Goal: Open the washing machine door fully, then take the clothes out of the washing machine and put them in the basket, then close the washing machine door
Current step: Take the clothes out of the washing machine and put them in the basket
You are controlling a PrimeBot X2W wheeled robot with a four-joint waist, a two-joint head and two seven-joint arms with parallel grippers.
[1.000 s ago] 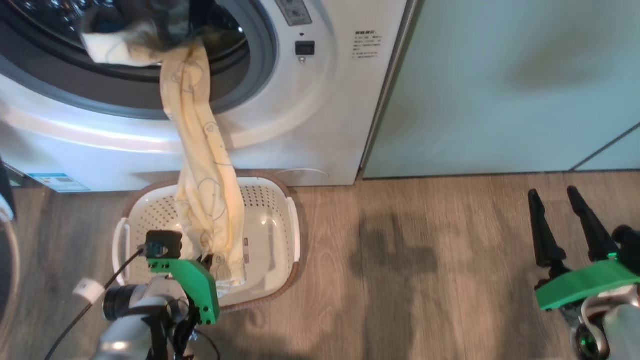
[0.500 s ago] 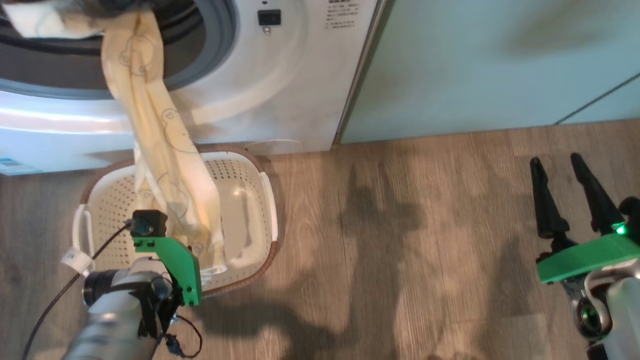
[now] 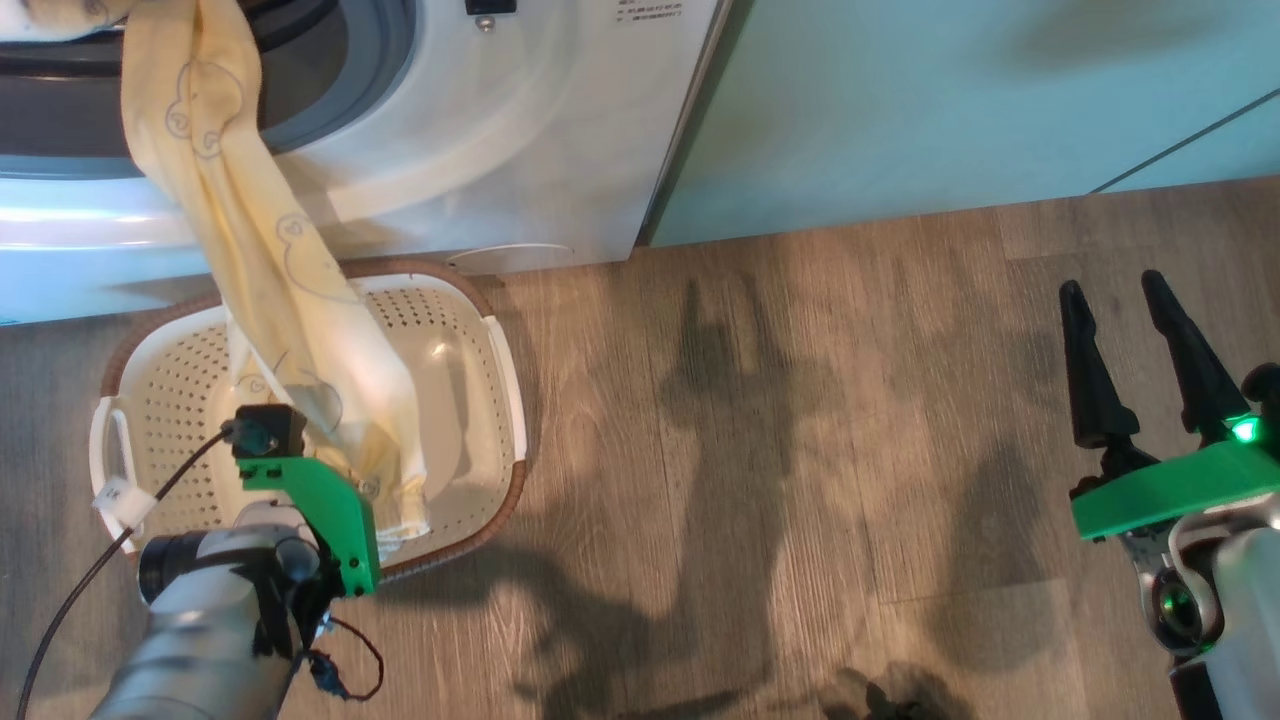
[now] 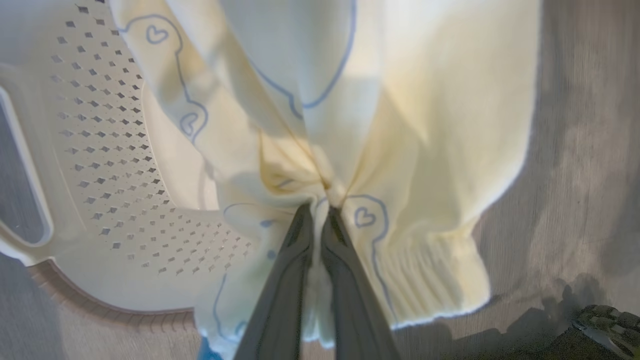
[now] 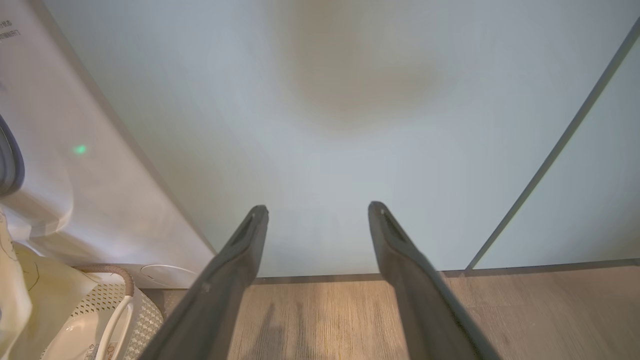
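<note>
Small dark print (image 3: 650, 10) high on the front of the washing machine (image 3: 540, 130) is too tiny to read.

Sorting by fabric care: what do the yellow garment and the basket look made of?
Yellow garment: soft matte knit, likely cotton jersey; it drapes in folds and has a ribbed cuff. Basket: moulded plastic, slightly glossy, with punched holes; its brown rim looks woven but is probably plastic.

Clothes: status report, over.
Left gripper shut on clothes, held end above basket. Top end hangs from washing machine. Right gripper open, empty. Nothing blocking.
</note>
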